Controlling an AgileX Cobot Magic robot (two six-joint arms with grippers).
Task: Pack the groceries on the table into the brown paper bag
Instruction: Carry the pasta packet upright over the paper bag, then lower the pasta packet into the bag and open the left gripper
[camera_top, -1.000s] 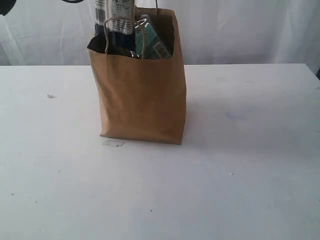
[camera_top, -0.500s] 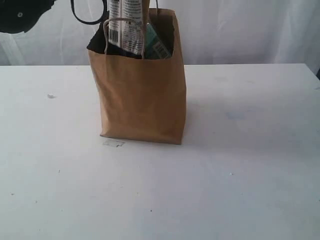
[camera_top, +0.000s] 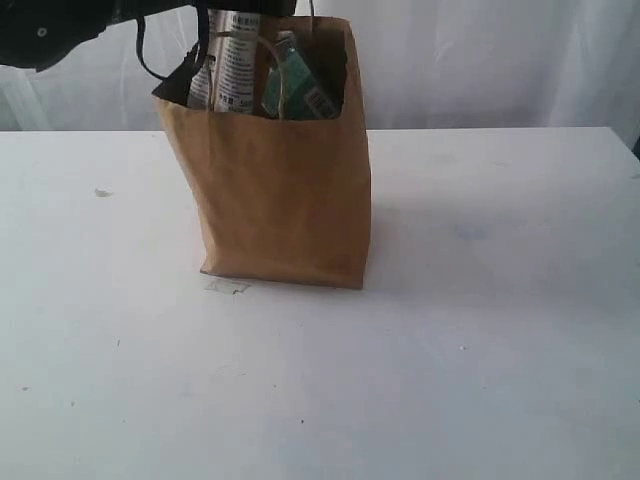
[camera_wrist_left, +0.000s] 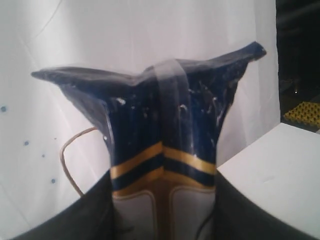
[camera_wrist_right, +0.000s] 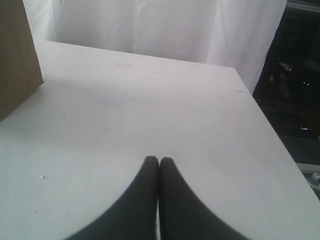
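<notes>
since a second ago the long navy-beige pasta packet (camera_top: 228, 62) leans left inside the brown paper bag (camera_top: 285, 200), bulging its rim. my left tool (camera_wrist_left: 164, 212) grips the packet; i should straighten it, lower, then release. right tool (camera_wrist_right: 159, 167) is closed, empty.

A: Is the light good here?

B: Yes, it is bright and even, quite diffuse. The table (camera_top: 500, 350) is almost washed out, and the brown paper bag (camera_top: 285, 200) throws only a soft, pale shadow, on its right in the exterior view.

A: And the wrist views?

B: The pasta packet (camera_wrist_left: 162, 130) is very close and a little blurred, with the bright curtain (camera_wrist_left: 125, 35) behind it. The left tool (camera_wrist_left: 162, 200) and the right tool (camera_wrist_right: 159, 162) are flat black shapes without detail. Past the curtain's edge it is dark.
</notes>
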